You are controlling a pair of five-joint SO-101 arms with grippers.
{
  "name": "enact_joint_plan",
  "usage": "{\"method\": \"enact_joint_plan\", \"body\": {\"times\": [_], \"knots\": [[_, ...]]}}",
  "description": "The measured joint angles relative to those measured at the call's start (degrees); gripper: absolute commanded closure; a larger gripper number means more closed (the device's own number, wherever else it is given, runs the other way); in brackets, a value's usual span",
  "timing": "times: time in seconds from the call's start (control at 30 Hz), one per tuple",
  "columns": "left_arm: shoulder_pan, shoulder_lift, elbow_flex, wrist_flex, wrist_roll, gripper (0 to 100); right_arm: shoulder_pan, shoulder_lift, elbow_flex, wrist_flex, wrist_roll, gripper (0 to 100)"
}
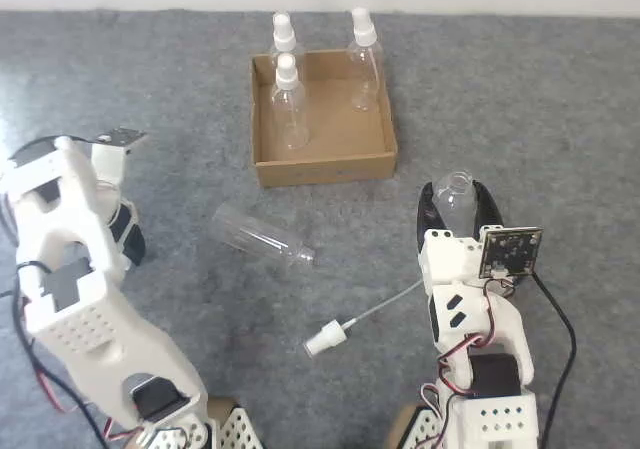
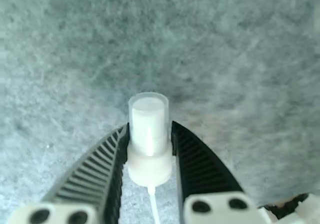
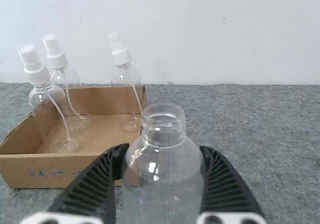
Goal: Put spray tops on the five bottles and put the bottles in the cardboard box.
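Our left tool is clamped on a spray top, well left of the cardboard box. Our right tool grips an uncapped bottle upright near the box's front right corner. We see a second bottle lying on the counter, apart from the box's front edge.

Five bottles, five tops, one box
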Motion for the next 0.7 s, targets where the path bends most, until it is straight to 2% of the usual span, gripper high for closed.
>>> {"method": "enact_joint_plan", "body": {"times": [0.27, 0.7], "knots": [[-0.9, -0.5, -0.3, 0.6, 0.0, 99, 0.0, 0.0, 0.0, 0.0, 0.0, 98.0], [-2.5, -11.6, 3.5, 0.8, 0.0, 99, 0.0, 0.0, 0.0, 0.0, 0.0, 98.0]]}}
